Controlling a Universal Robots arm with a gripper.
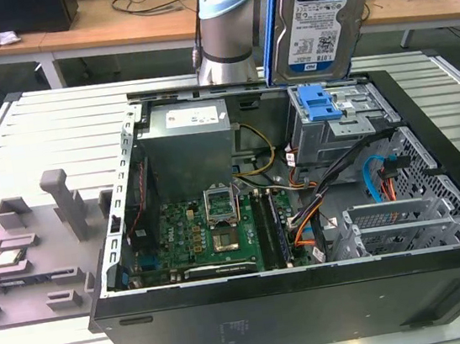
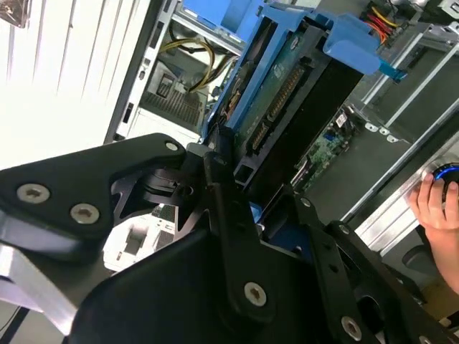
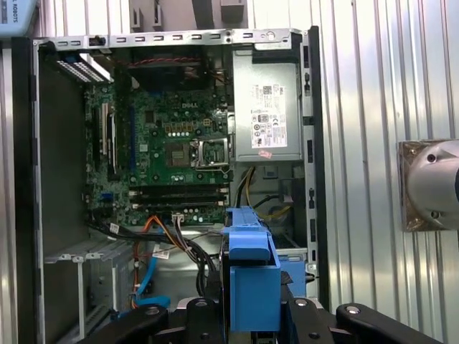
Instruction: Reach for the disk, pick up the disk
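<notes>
The disk (image 1: 317, 18), a silver hard drive with a blue-and-white label and a blue side frame, hangs upright in the air above the back right of the open computer case (image 1: 315, 301). In the second wrist view my gripper (image 2: 252, 195) is shut on the disk (image 2: 285, 97), with black fingers (image 2: 217, 172) pressing on its two sides. The first wrist view looks down past the disk's blue frame (image 3: 251, 276), which sits between the black gripper (image 3: 251, 315) links, onto the case below.
Under the disk is the drive bay (image 1: 339, 128) with a blue latch (image 1: 321, 106). The case also holds a motherboard (image 1: 213, 234), power supply (image 1: 187, 135) and cables (image 1: 379, 178). The arm's base (image 1: 224, 33) stands behind it. A grey fixture (image 1: 21, 259) lies at the exterior view's left. A person's hand (image 2: 437, 202) rests nearby.
</notes>
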